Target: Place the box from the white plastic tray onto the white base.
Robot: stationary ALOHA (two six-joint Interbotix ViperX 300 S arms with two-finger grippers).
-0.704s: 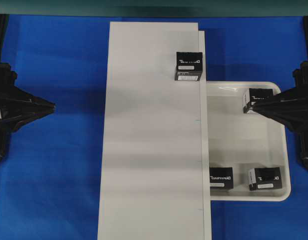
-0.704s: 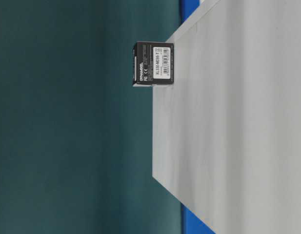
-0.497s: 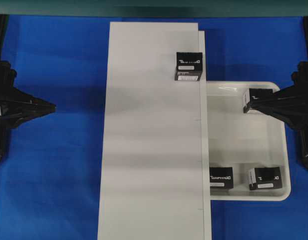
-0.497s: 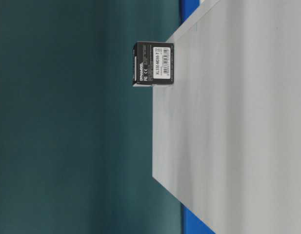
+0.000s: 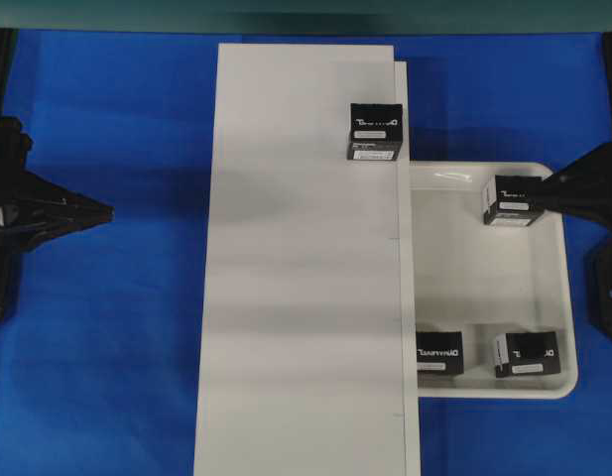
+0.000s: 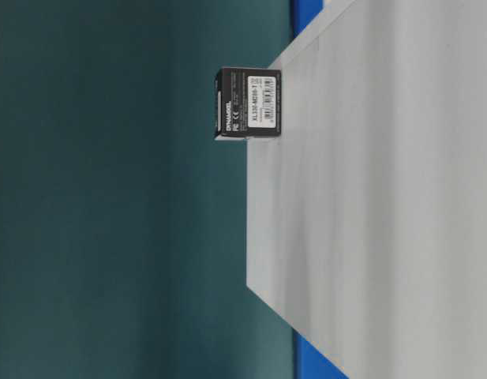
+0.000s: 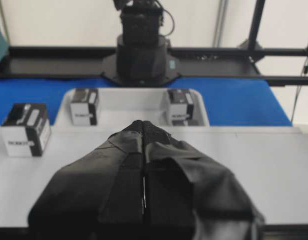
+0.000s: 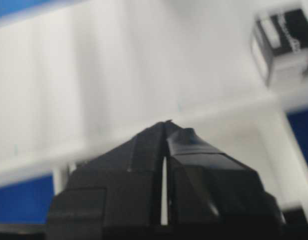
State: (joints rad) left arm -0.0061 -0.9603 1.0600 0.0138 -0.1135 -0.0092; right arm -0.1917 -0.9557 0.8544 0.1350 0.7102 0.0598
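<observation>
Black tape-wrapped fingers (image 7: 129, 150) — apparently matte

Lighting is bright and even overhead, with faint banded shading across the white base (image 5: 306, 258) and a small glare streak on the white plastic tray (image 5: 454, 177) rim; the right wrist view is heavily motion-blurred, the others sharp.

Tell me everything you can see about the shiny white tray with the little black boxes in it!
The white plastic tray is a shallow, glossy rectangle with rounded corners and a raised rim. It lies flat on the blue table, its left edge right beside the long white base. Three small black boxes with white labels sit inside: one at the top right, two along the bottom edge. The middle is bare. The right gripper, shut, points at the top box.
</observation>
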